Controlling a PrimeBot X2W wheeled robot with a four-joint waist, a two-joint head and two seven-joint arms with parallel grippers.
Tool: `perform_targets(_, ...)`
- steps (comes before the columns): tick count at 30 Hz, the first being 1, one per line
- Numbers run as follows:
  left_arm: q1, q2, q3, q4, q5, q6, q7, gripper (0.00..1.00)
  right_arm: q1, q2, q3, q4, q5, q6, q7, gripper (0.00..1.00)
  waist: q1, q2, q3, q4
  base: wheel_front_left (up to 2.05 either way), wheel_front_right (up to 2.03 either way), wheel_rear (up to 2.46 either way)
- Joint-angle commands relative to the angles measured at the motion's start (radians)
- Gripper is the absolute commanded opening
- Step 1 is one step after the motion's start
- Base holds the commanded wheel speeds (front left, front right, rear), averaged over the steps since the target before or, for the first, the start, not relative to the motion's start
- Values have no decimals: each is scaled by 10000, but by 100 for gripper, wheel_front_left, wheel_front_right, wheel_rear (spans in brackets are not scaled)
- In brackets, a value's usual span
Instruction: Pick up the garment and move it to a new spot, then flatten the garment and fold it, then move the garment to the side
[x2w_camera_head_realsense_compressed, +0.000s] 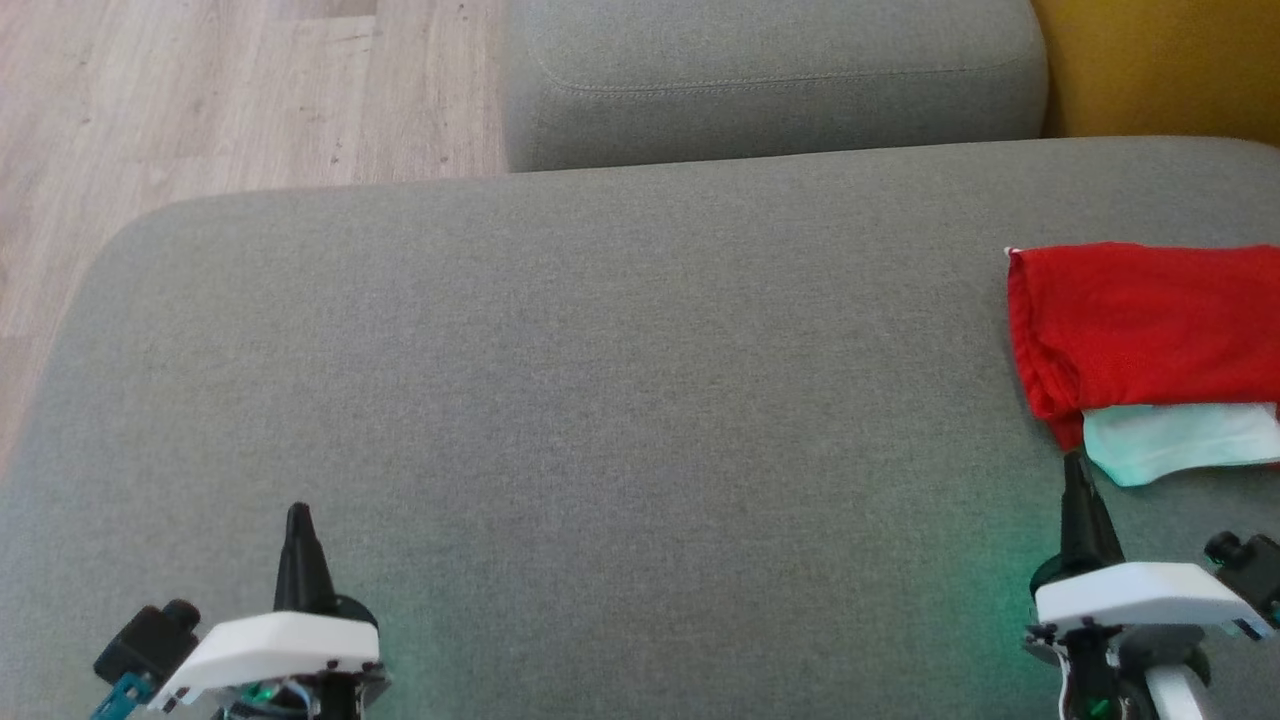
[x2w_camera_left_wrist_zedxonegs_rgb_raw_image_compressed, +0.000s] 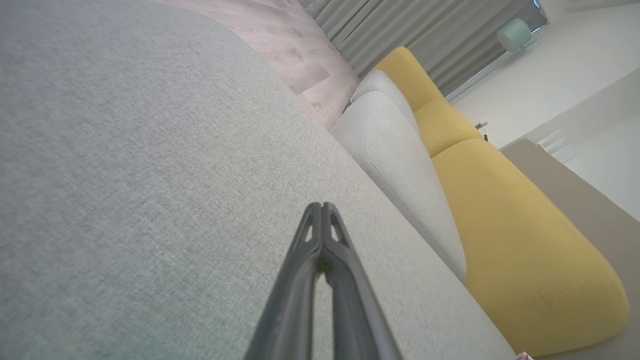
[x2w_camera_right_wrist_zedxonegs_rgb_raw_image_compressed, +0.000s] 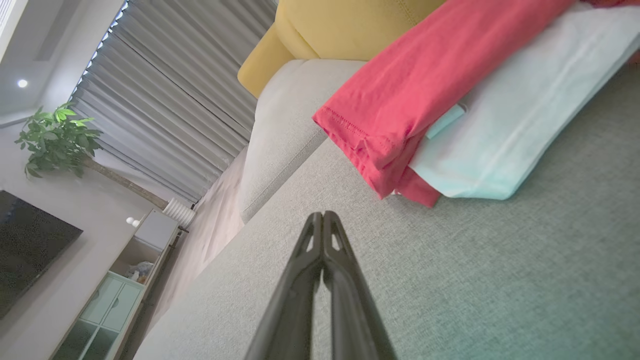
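Note:
The garment (x2w_camera_head_realsense_compressed: 1140, 325) is a folded red piece with a white part (x2w_camera_head_realsense_compressed: 1180, 440) showing from under its near edge; it lies at the right edge of the grey cushion (x2w_camera_head_realsense_compressed: 600, 380). In the right wrist view the garment (x2w_camera_right_wrist_zedxonegs_rgb_raw_image_compressed: 425, 95) lies just beyond my fingertips. My right gripper (x2w_camera_head_realsense_compressed: 1075, 465) is shut, its tip just short of the garment's near left corner, with nothing held. My left gripper (x2w_camera_head_realsense_compressed: 298, 512) is shut and empty at the lower left, far from the garment. Its closed fingers (x2w_camera_left_wrist_zedxonegs_rgb_raw_image_compressed: 322, 207) point over bare grey cushion.
A second grey cushion (x2w_camera_head_realsense_compressed: 770, 80) stands behind the first, with a yellow sofa part (x2w_camera_head_realsense_compressed: 1160, 65) at the back right. Wooden floor (x2w_camera_head_realsense_compressed: 200, 100) lies beyond the cushion's rounded left edge. A plant (x2w_camera_right_wrist_zedxonegs_rgb_raw_image_compressed: 55, 137), a cabinet (x2w_camera_right_wrist_zedxonegs_rgb_raw_image_compressed: 125, 285) and curtains (x2w_camera_right_wrist_zedxonegs_rgb_raw_image_compressed: 170, 95) stand far off.

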Motion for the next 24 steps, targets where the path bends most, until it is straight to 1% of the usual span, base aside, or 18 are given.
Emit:
perform_targets(1, -511, 27, 249, -340, -242, -70, 72, 0, -565, -27, 35, -394, 323, 32, 72, 0, 0, 0, -1, 0, 0, 0, 0)
perform_targets(24, -603, 39, 776, -490, -2465, -354, 780, 0, -617, -38, -235, -686, 2988, 46, 761, 0, 0, 0, -14, 2, 0, 0, 0)
